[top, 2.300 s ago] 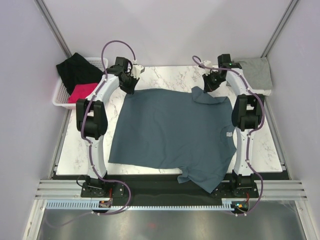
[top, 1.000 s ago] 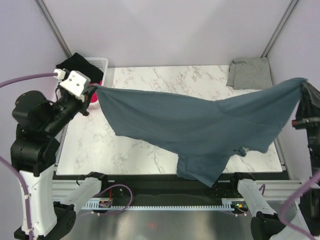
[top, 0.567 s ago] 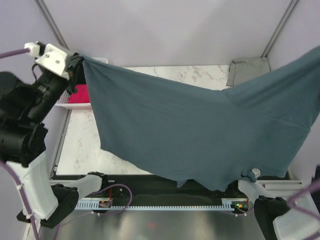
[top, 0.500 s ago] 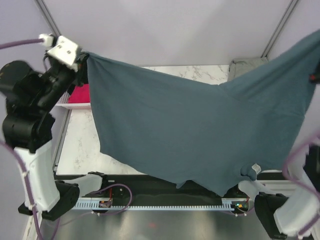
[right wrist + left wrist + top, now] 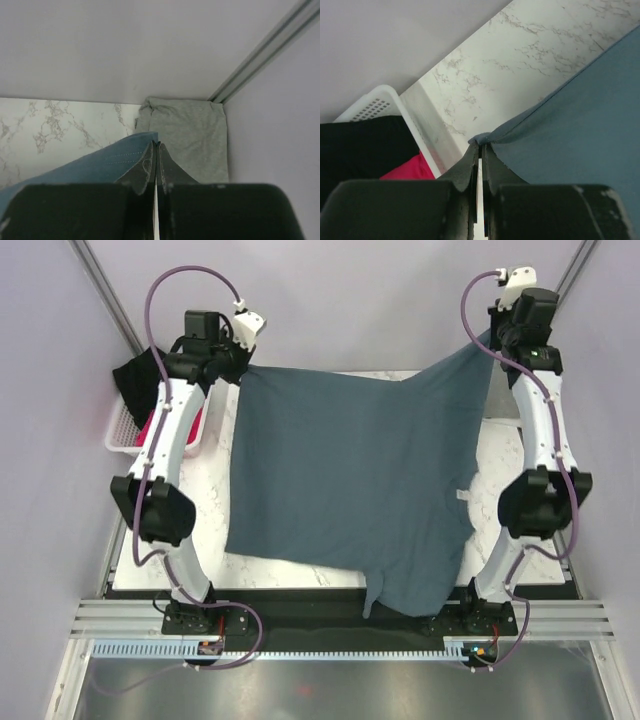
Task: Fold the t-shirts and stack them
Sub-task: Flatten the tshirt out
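slate-blue t-shirt (image 5: 350, 480), grey t-shirt (image 5: 185, 135), marbled table (image 5: 212, 502)

- The slate-blue tee (image 5: 350, 480) hangs spread wide, its two far corners lifted high, its near end sagging low.
- The light grey tee (image 5: 185, 132), apparently folded, lies in the far-right corner.

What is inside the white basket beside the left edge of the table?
The white basket holds a black cloth and a red cloth. Its bottom is covered by them, and the left arm hides part of it.
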